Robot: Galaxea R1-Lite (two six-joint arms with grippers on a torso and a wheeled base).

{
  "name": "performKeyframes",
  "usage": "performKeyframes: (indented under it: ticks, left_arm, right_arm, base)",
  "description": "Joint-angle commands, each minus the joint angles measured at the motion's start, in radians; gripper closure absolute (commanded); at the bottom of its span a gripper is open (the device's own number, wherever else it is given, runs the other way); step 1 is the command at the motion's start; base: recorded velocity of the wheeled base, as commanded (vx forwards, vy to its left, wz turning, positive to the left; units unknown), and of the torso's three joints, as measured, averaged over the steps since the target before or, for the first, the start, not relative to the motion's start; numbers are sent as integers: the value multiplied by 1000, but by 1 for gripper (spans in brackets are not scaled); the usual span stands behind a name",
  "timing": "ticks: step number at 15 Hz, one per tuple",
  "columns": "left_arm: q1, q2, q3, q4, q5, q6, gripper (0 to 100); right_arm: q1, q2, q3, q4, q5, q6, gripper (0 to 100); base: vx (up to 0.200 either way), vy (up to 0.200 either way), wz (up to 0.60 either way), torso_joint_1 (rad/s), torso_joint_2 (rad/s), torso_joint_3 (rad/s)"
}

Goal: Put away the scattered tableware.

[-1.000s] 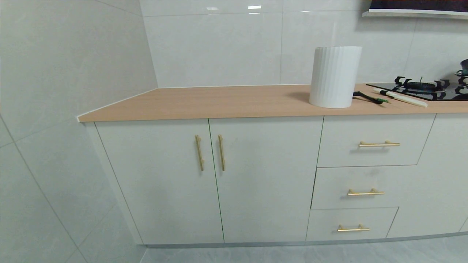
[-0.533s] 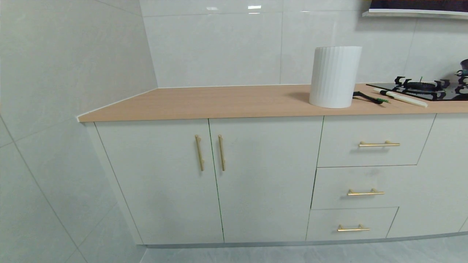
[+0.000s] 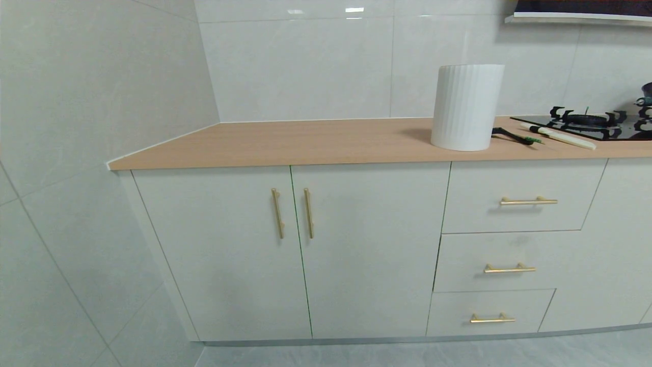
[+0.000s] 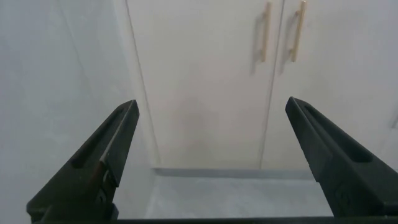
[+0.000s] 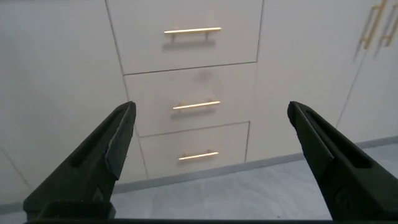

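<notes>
Lying toward the worktop's (image 3: 305, 142) right end, just past the white ribbed holder (image 3: 467, 107), the black-handled utensil (image 3: 512, 135) and pale-handled utensil (image 3: 558, 136) look light, stiff and slim, probably best pinched across mid-handle. The left gripper (image 4: 211, 107) and right gripper (image 5: 211, 109) hang low before the cabinet fronts (image 3: 229, 244), fingers spread wide, holding nothing.

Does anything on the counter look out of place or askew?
Yes. Two things lie loose and slanted on the counter, right of the white holder: a black utensil and a white utensil, the latter by the stove edge. They look scattered rather than stored. Nothing looks spilled or broken.
</notes>
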Motion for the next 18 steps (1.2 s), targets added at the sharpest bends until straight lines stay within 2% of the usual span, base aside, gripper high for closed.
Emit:
performKeyframes:
  ticks: [1, 2, 14, 18]
  left_arm:
    - [0, 0, 0, 7, -8, -11, 0]
    - [0, 0, 0, 7, -10, -6, 0]
    - [0, 0, 0, 6, -10, -20, 0]
    - [0, 0, 0, 6, -10, -20, 0]
  right_arm:
    - [1, 5, 4, 28, 87, 13, 0]
    - [2, 6, 1, 60, 114, 21, 0]
    - [2, 3, 4, 50, 127, 13, 0]
    - [2, 3, 4, 48, 127, 15, 0]
  base:
    - [0, 0, 0, 0, 0, 0]
    - [0, 0, 0, 0, 0, 0]
    - [0, 0, 0, 0, 0, 0]
    - [0, -200, 0, 6, 1, 1]
